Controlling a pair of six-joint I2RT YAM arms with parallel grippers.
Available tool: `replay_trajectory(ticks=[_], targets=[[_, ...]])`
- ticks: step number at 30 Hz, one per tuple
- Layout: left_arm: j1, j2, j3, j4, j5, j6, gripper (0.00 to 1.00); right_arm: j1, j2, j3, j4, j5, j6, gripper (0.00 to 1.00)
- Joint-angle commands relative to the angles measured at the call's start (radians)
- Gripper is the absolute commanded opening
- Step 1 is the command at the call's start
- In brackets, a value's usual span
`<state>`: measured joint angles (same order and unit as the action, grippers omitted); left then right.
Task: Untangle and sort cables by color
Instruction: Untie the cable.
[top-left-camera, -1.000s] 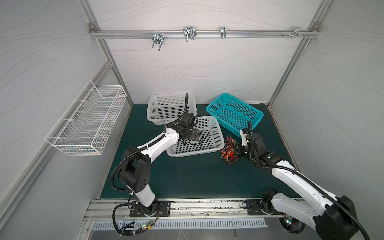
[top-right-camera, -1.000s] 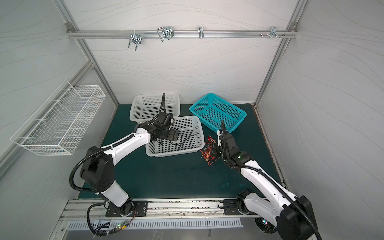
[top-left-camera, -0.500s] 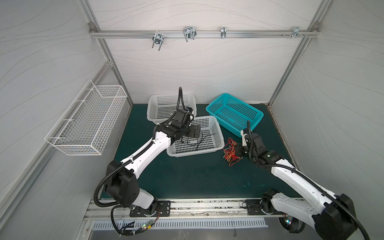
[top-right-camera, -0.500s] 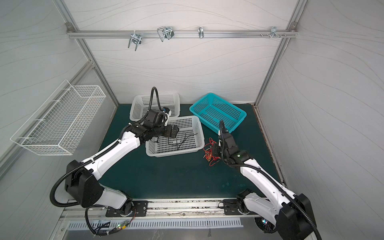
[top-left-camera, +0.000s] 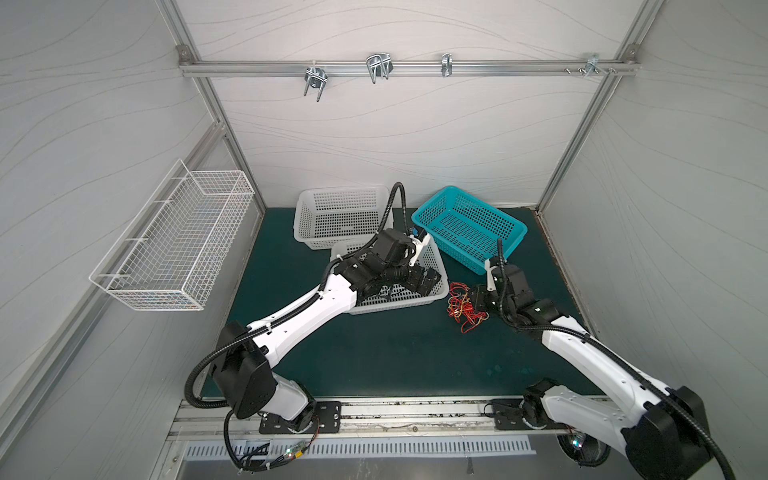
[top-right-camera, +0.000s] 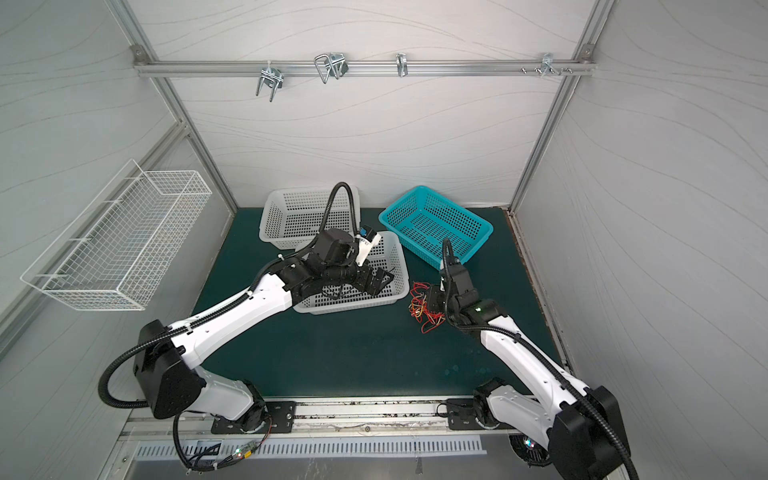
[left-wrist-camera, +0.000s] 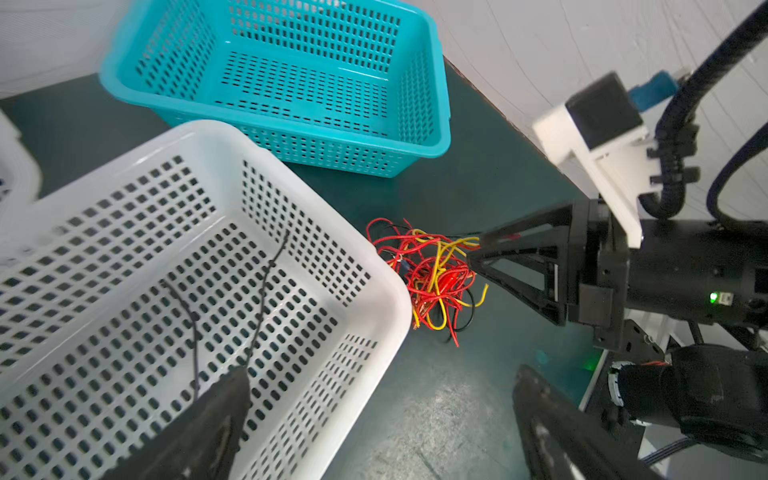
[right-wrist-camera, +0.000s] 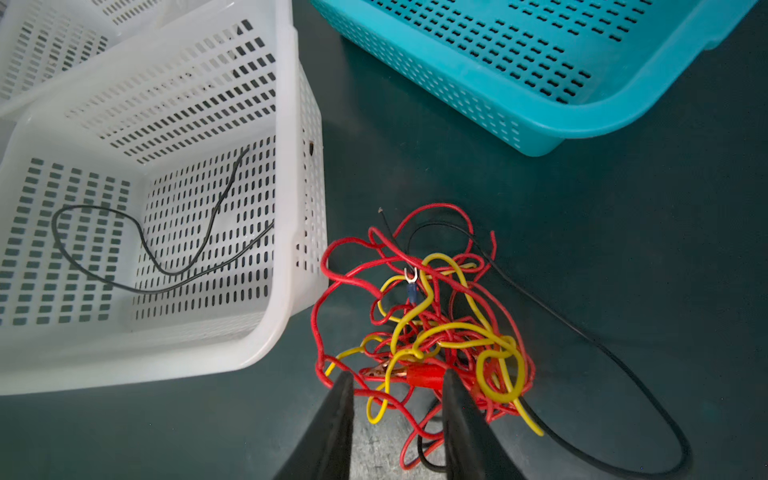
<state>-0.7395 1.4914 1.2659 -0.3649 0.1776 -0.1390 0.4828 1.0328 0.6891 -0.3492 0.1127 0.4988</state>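
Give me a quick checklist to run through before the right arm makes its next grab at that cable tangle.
1. Right gripper jaws apart: ok. They stand on either side of a red clip.
2. One cable alone between the jaws: not ok. Red and yellow strands of the tangle cross there.
3. Left gripper free to help: ok. It is wide open and empty, over the white basket.
4. Sorted black cable inside the white basket: ok.
5. Teal basket ready for cables: ok, nothing in it.
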Motion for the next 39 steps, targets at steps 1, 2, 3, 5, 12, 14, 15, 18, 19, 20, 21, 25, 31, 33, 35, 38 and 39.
replay_trajectory(ticks=[1, 2, 3, 5, 12, 14, 15, 18, 19, 20, 21, 25, 31, 33, 35, 38, 39], targets=[[-0.014, 0.063, 0.04, 0.067, 0.051, -0.008, 0.99, -0.032, -0.028, 0.016, -0.02, -0.019, 0.011, 0.38], [-0.022, 0.079, 0.05, 0.068, 0.056, -0.011, 0.99, -0.038, -0.039, 0.018, -0.02, -0.025, 0.011, 0.4], [-0.03, 0.09, 0.055, 0.068, 0.057, -0.011, 0.99, -0.042, -0.048, 0.021, -0.023, -0.027, 0.006, 0.4], [-0.045, 0.113, 0.065, 0.073, 0.061, -0.008, 0.99, -0.047, -0.068, 0.03, -0.034, -0.025, -0.003, 0.42], [-0.068, 0.154, 0.072, 0.099, 0.069, -0.023, 0.99, -0.065, -0.117, 0.072, -0.104, -0.016, -0.03, 0.48], [-0.072, 0.16, 0.07, 0.108, 0.074, -0.027, 0.99, -0.086, -0.12, 0.092, -0.17, 0.028, -0.008, 0.48], [-0.074, 0.161, 0.07, 0.11, 0.075, -0.028, 0.99, -0.102, -0.122, 0.099, -0.196, 0.035, 0.003, 0.48], [-0.085, 0.162, 0.069, 0.113, 0.076, -0.021, 0.99, -0.184, -0.136, 0.08, -0.248, 0.003, 0.058, 0.48], [-0.085, 0.163, 0.069, 0.114, 0.077, -0.018, 0.99, -0.216, -0.141, 0.064, -0.255, -0.019, 0.077, 0.49], [-0.086, 0.164, 0.07, 0.115, 0.074, -0.018, 0.99, -0.242, -0.145, 0.047, -0.263, -0.036, 0.099, 0.5], [-0.087, 0.163, 0.068, 0.115, 0.074, -0.016, 0.99, -0.258, -0.15, 0.029, -0.272, -0.043, 0.113, 0.5], [-0.089, 0.161, 0.063, 0.124, 0.073, -0.013, 0.99, -0.287, -0.146, -0.036, -0.304, -0.048, 0.162, 0.53], [-0.089, 0.169, 0.063, 0.136, 0.08, -0.011, 0.99, -0.287, -0.127, -0.144, -0.236, -0.093, 0.21, 0.52], [-0.091, 0.172, 0.062, 0.141, 0.083, -0.011, 0.99, -0.286, -0.115, -0.172, -0.195, -0.113, 0.219, 0.52], [-0.092, 0.174, 0.062, 0.142, 0.086, -0.014, 0.99, -0.287, -0.096, -0.188, -0.164, -0.122, 0.225, 0.51], [-0.091, 0.172, 0.058, 0.145, 0.089, -0.012, 0.99, -0.287, -0.061, -0.212, -0.099, -0.125, 0.23, 0.49], [-0.09, 0.173, 0.055, 0.148, 0.089, -0.011, 0.99, -0.287, -0.058, -0.226, -0.059, -0.13, 0.233, 0.48]])
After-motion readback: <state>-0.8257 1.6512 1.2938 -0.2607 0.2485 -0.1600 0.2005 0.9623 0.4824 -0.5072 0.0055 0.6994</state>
